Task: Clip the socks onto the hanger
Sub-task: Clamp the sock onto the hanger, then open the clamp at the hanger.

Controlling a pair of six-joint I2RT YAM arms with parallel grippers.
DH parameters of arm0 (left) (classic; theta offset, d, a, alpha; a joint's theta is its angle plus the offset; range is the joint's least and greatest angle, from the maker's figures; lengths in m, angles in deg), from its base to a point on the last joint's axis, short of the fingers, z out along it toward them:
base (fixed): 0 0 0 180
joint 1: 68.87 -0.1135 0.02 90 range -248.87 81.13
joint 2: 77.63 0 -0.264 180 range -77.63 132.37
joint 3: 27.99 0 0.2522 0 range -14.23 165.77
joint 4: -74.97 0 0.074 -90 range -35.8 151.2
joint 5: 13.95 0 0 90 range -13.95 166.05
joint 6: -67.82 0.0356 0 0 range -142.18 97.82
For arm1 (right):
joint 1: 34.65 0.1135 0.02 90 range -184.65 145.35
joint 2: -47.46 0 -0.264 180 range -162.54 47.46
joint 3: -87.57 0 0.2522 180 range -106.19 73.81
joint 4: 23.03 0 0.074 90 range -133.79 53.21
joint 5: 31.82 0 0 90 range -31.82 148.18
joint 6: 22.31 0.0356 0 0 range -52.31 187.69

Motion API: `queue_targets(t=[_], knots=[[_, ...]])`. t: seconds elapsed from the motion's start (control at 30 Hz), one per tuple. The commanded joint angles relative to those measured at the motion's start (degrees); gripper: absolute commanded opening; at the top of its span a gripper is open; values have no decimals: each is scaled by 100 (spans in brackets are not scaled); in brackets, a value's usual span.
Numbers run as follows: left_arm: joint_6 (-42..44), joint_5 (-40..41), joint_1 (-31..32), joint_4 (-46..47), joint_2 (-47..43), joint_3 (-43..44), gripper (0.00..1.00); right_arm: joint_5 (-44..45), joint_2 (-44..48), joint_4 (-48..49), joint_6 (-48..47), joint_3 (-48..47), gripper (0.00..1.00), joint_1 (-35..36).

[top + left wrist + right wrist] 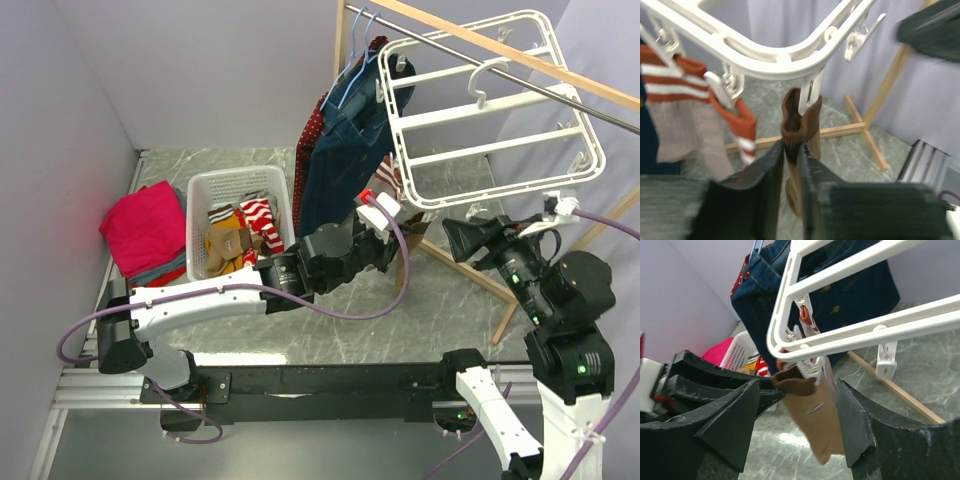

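Brown sock (800,117) — inside left gripper (791,150)

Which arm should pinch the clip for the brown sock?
Probably the right. The left gripper is busy, shut on the brown sock and holding its cuff up at the clip under the hanger corner. The right gripper is open and empty, with the clip showing between its fingers.

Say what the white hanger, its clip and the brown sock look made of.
Hanger: looks like moulded white plastic, smooth and slightly glossy, with rounded corners. Clip: likely the same white plastic; a small spring is visible. Brown sock: soft knit fabric, matte, bunched and creased at its top.
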Motion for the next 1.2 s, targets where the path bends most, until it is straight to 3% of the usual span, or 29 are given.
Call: queue_targets(t=[0.0, 0.1, 0.2, 0.4, 0.8, 1.0, 1.17], knots=[[-66, 462, 31, 217, -342, -47, 36, 444, 121, -279, -107, -279, 69, 62], [-145, 331, 31, 190, -456, -47, 54, 1049, 104, -639, -256, -429, 70, 71], [-224, 198, 31, 129, -526, 5, 64, 1779, 139, -850, -353, -412, 69, 97], [-259, 242, 4, -222, -281, 541, 61, 2334, 130, -675, -493, -122, 69, 97], [-831, 14, -417, -838, 396, 1570, 56, 2255, -388, -16, -941, -315, 65, 88], [-945, -22, -584, -1005, 414, 1667, 55, 1667, -538, 239, -1144, -219, 64, 62], [-937, 22, -681, -1005, 203, 1553, 56, 1176, -494, 345, -1276, -86, 47, 62]])
